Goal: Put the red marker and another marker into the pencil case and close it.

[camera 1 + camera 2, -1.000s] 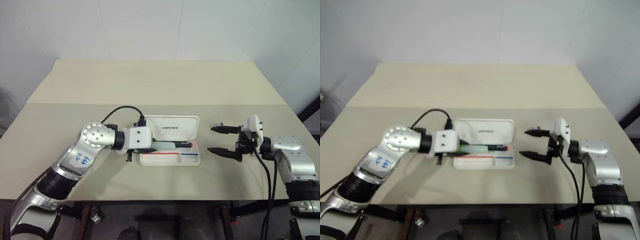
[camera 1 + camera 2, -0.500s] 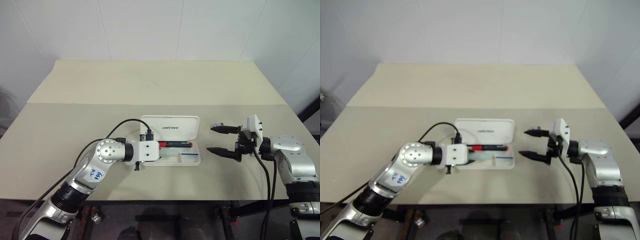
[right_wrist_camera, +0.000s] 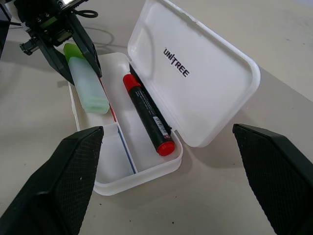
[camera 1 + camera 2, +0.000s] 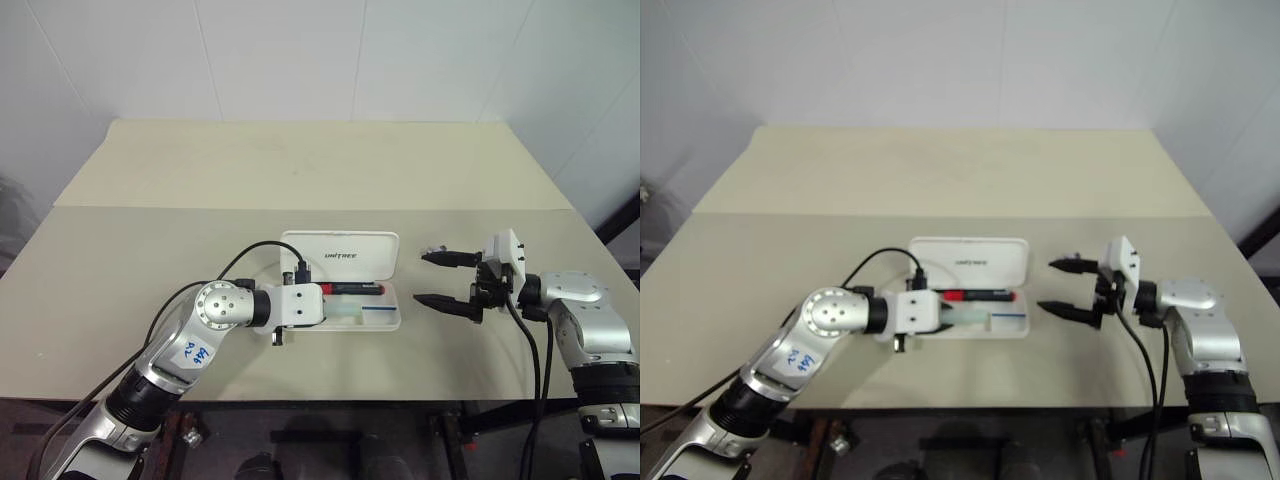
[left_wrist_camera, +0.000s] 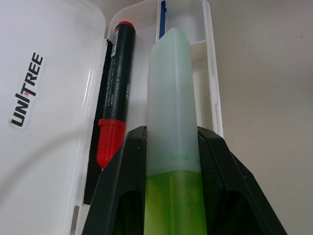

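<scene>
beige tabletop [image 4: 300, 170] is carrying the pencil case [image 4: 345, 254], lying open with its lid back. the red marker [image 3: 148, 114] is resting inside along the hinge. the left hand [image 5: 171, 161] is clamping the green highlighter [image 5: 171, 147], its cap seemingly reaching into the tray. the right hand [image 4: 440, 278] is hovering beside the case, fingers spread wide.

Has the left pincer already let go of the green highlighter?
No. The left pincer is shut on the green highlighter, held over the open pencil case beside the red marker.
</scene>
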